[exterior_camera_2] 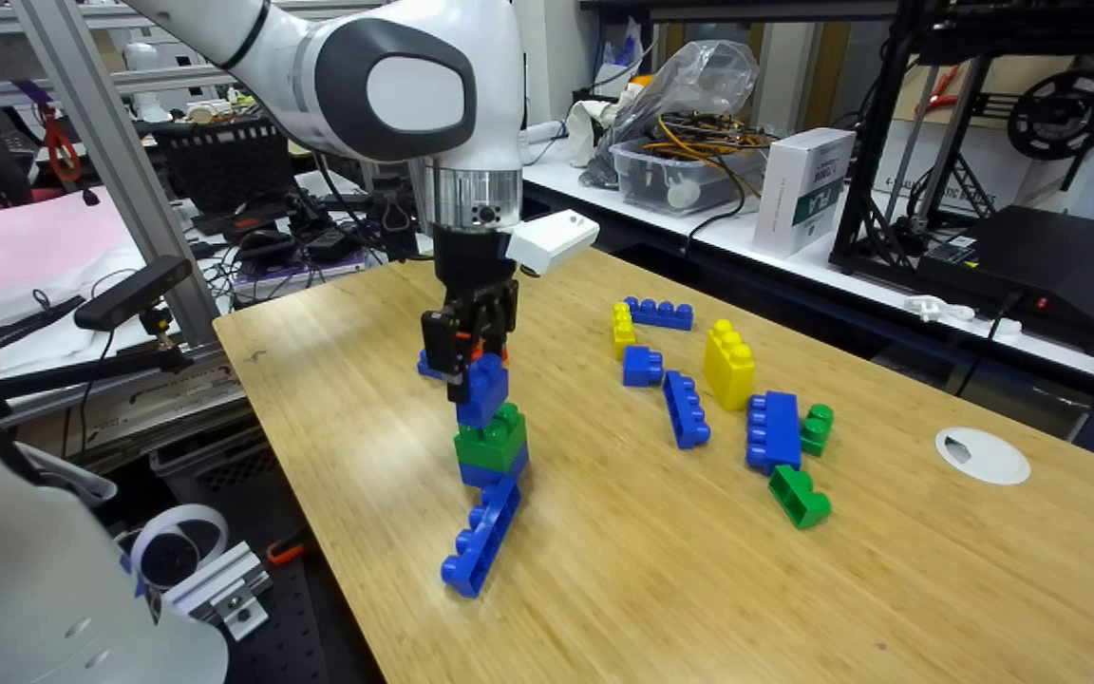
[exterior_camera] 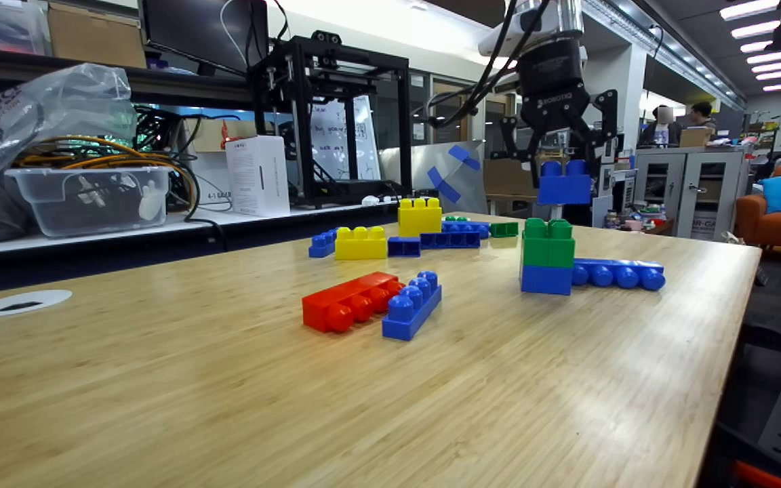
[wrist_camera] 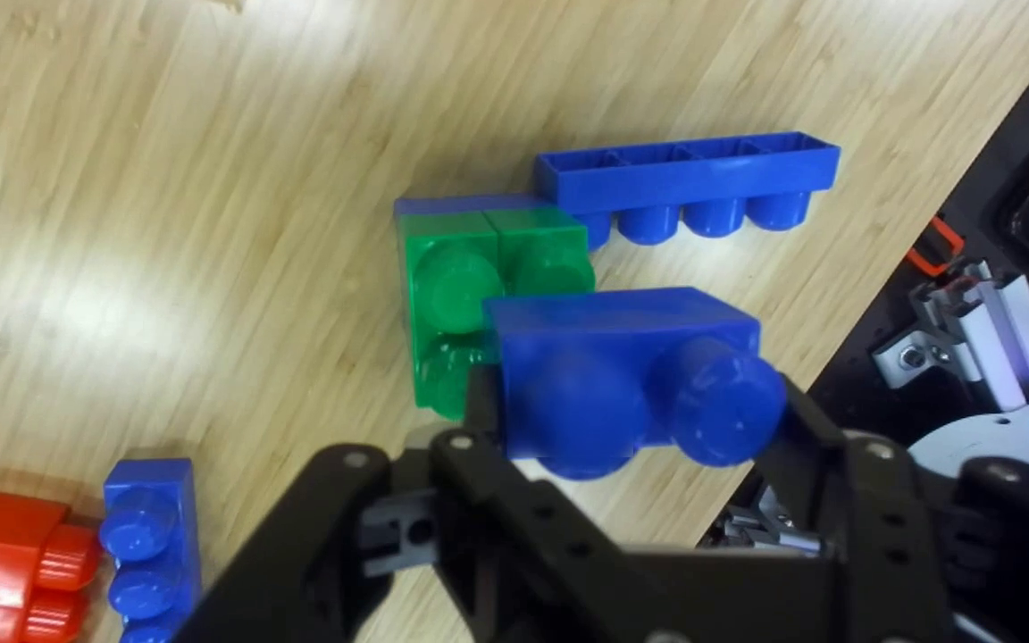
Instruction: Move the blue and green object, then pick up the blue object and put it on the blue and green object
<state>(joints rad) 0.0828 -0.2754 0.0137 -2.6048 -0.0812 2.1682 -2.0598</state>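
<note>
On the left side of the wooden table [exterior_camera: 160,393] in an exterior view, where the pale top has fine grain and a soft shine, there is a flat, round white disc [exterior_camera: 22,298]. To the right of it, a long red brick [exterior_camera: 343,298] of glossy plastic lies on its side, with its round studs pointing sideways. Behind it is a low yellow brick [exterior_camera: 361,247] with domed studs on top. Next comes a narrow blue strip [exterior_camera: 416,308] with its studs upward, just beside the red brick; whether the two touch, I cannot tell. Farther back stands a taller yellow block [exterior_camera: 419,220] with straight walls.

More to the right, the blue and green object [exterior_camera: 548,254] stands upright on the table, a squarish tower with a smooth green upper part, a blue base and rounded studs on top. Higher up is the black gripper [exterior_camera: 565,179]. Its two fingers [wrist_camera: 484,404] pinch the blue object [wrist_camera: 622,357], a small chunky brick, from opposite sides; it sits between the fingertips with studs upward, and a gap separates it from the tower. At the far right, just beside the tower, lies a long blue bar [exterior_camera: 621,268].
</note>
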